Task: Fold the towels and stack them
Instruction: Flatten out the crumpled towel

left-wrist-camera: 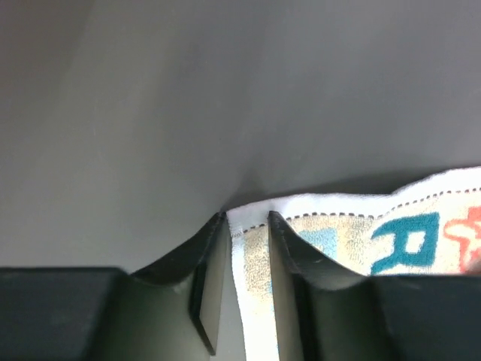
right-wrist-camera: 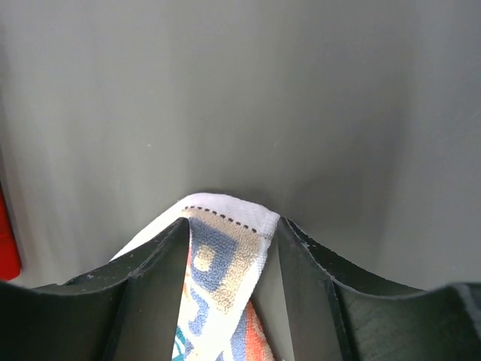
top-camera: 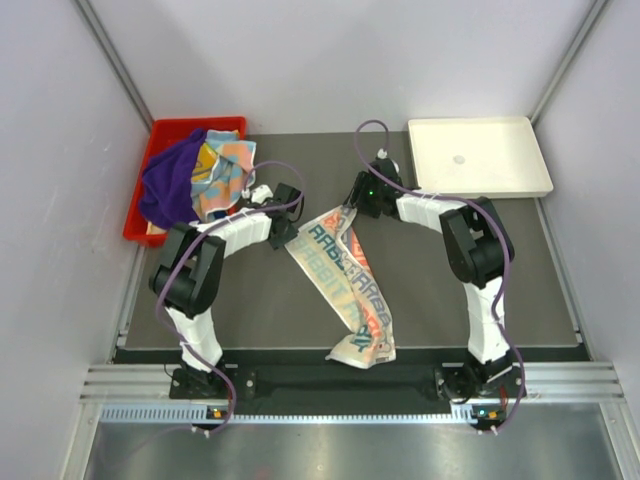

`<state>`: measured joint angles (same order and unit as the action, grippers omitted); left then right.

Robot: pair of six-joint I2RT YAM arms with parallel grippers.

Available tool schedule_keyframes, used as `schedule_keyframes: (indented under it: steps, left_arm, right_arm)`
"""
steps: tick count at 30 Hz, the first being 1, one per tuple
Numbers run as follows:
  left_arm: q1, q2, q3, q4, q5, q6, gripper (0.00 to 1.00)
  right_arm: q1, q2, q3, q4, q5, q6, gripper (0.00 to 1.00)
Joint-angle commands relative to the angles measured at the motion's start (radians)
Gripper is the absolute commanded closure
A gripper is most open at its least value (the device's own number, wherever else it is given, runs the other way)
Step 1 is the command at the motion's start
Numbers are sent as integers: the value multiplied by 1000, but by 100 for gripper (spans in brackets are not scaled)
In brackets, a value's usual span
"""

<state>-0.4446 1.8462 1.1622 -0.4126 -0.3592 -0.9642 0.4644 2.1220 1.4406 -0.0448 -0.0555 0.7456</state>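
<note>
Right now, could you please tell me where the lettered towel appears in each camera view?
Top external: lettered towel at centre, running diagonally toward the near edge.
Left wrist: lower right, its white-hemmed corner between the fingers.
Right wrist: bottom centre, a corner between the fingers.
Shared landmark: the dark table mat under it.

The red bin (top-camera: 163, 140) sat at an angle in the upper left, on the corner of the dark table mat (top-camera: 250, 310). The white tray (top-camera: 500, 160) lay at the upper right, well apart from the bin.
</note>
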Motion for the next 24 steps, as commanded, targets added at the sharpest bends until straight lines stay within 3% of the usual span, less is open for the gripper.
schedule_keyframes:
  steps: [1,7,19,24]
  left_arm:
    - [9,33,21,-2,-11,12,71]
    - [15,44,54,-11,-24,51,100]
    - [20,12,175,-35,-64,209,100]
    - [23,11,226,-43,-41,286,100]
  right_arm:
    - [14,7,6,37,-14,23,50]
    - [13,6,7,37,-15,26,58]
    - [-1,-16,15,33,25,-11,90]
    - [-10,-33,21,2,51,-58,93]
